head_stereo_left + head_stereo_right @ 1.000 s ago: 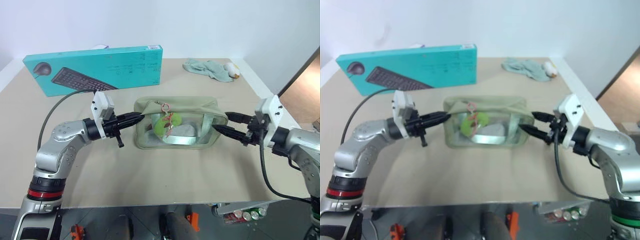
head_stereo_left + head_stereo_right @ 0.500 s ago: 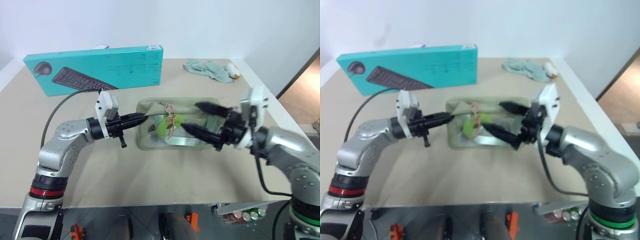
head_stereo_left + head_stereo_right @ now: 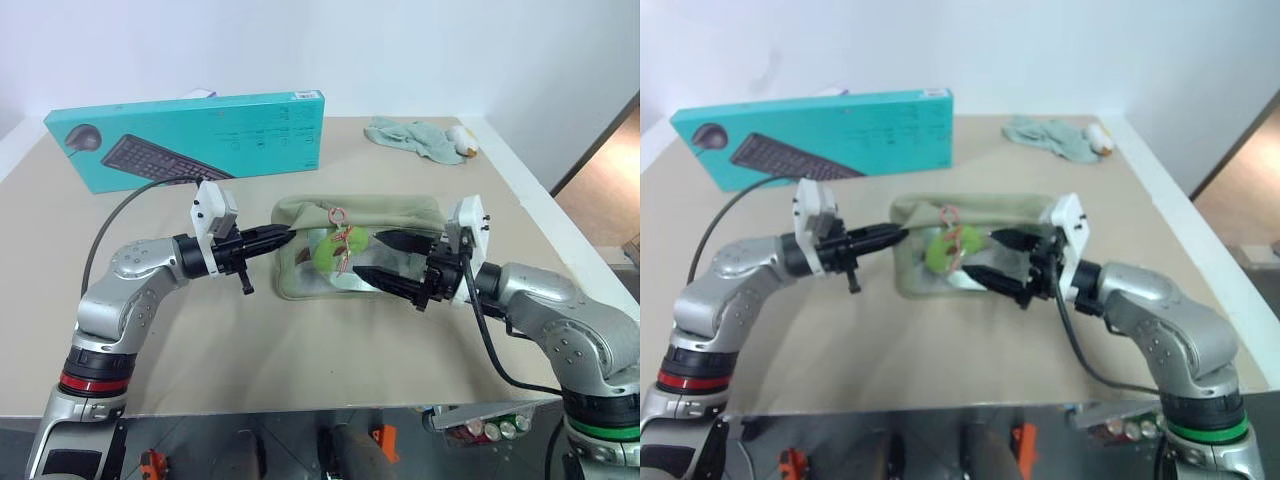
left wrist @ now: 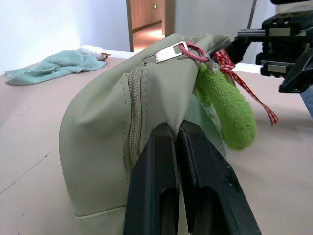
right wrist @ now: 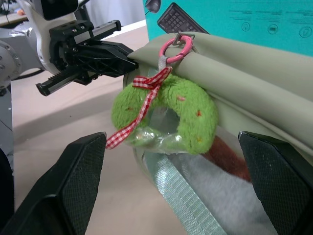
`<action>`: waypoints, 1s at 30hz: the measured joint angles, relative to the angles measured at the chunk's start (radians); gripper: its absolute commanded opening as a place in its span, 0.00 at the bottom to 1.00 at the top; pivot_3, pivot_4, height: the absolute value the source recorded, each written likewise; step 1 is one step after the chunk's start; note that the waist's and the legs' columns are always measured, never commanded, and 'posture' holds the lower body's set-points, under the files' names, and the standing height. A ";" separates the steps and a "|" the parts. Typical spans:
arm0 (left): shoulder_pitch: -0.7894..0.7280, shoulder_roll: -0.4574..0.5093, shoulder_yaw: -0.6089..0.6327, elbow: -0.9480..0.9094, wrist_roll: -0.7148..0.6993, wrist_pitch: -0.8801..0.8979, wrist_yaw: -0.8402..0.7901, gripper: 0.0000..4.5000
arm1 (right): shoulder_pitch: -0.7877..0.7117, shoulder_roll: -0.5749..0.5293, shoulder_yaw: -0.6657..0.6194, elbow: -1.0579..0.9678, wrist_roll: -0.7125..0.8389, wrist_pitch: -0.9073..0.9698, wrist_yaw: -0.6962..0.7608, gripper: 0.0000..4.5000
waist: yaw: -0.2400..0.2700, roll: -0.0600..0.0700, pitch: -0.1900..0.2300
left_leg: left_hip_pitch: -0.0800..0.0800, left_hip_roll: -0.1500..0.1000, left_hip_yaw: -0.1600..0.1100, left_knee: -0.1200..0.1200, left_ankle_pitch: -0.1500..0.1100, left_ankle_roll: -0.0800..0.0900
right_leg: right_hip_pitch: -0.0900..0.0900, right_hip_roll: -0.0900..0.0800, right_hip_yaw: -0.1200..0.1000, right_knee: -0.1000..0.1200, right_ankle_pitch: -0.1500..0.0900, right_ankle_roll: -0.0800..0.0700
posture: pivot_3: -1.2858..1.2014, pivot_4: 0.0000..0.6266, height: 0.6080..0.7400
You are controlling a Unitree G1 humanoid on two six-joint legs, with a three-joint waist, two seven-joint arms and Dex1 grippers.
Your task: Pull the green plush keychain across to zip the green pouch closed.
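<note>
On the beige bench (image 3: 300, 350), the right gripper (image 3: 392, 259) had swung in from the pouch's (image 3: 400, 212) right end, jaws wide, flanking the keychain (image 3: 328, 254), not yet gripped; left gripper (image 3: 282, 237) stayed clamped on the pouch's left end.

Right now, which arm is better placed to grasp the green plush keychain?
The right. Its gripper is open, fingers on either side of the green plush keychain. The left gripper is shut on the green pouch end, holding it.
</note>
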 measured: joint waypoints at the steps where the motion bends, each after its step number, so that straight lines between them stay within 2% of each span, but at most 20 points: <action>1: 0.000 0.000 -0.001 0.000 0.000 0.000 0.001 0.00 | -0.007 0.006 0.008 0.012 -0.006 -0.004 0.004 1.00 | 0.000 0.000 0.000 | 0.000 0.000 0.000 0.000 0.000 0.000 | 0.000 0.000 0.000 0.000 0.000 0.000 | 0.52 0.24 1.00; 8: 0.002 -0.001 -0.001 -0.003 0.000 0.001 0.020 0.00 | -0.077 0.037 0.067 0.101 -0.062 -0.032 0.045 1.00 | 0.000 0.000 0.000 | 0.000 0.000 0.000 0.000 0.000 0.000 | 0.000 0.000 0.000 0.000 0.000 0.000 | 0.52 0.24 1.00; 12: 0.010 0.000 -0.001 -0.012 -0.001 0.001 0.022 0.00 | -0.102 0.063 0.081 0.132 -0.080 -0.035 0.048 0.74 | 0.000 0.000 0.000 | 0.000 0.000 0.000 0.000 0.000 0.000 | 0.000 0.000 0.000 0.000 0.000 0.000 | 0.52 0.24 1.00; 18: 0.016 0.000 -0.001 -0.023 -0.001 0.001 0.024 0.00 | -0.129 0.082 0.100 0.152 -0.103 -0.035 0.056 0.29 | 0.000 0.000 0.000 | 0.000 0.000 0.000 0.000 0.000 0.000 | 0.000 0.000 0.000 0.000 0.000 0.000 | 0.52 0.24 1.00; 21: 0.021 0.000 -0.002 -0.033 -0.001 0.001 0.026 0.00 | -0.130 0.088 0.105 0.162 -0.113 -0.035 0.064 0.03 | 0.000 0.000 0.000 | 0.000 0.000 0.000 0.000 0.000 0.000 | 0.000 -0.001 0.000 0.000 0.000 0.000 | 0.52 0.24 1.00; 22: 0.021 0.000 -0.002 -0.033 -0.001 0.001 0.028 0.00 | -0.130 0.088 0.105 0.165 -0.116 -0.035 0.066 0.01 | 0.000 0.000 0.000 | 0.000 0.000 0.000 0.000 0.000 0.000 | 0.000 -0.001 0.000 0.000 0.000 0.000 | 0.52 0.24 1.00; 30: 0.021 0.000 -0.002 -0.033 0.000 0.001 0.030 0.00 | -0.131 0.090 0.106 0.165 -0.132 -0.038 0.072 0.01 | 0.000 0.000 0.000 | 0.000 0.000 0.000 0.000 0.000 0.000 | 0.000 -0.001 0.000 0.000 0.000 0.000 | 0.52 0.24 1.00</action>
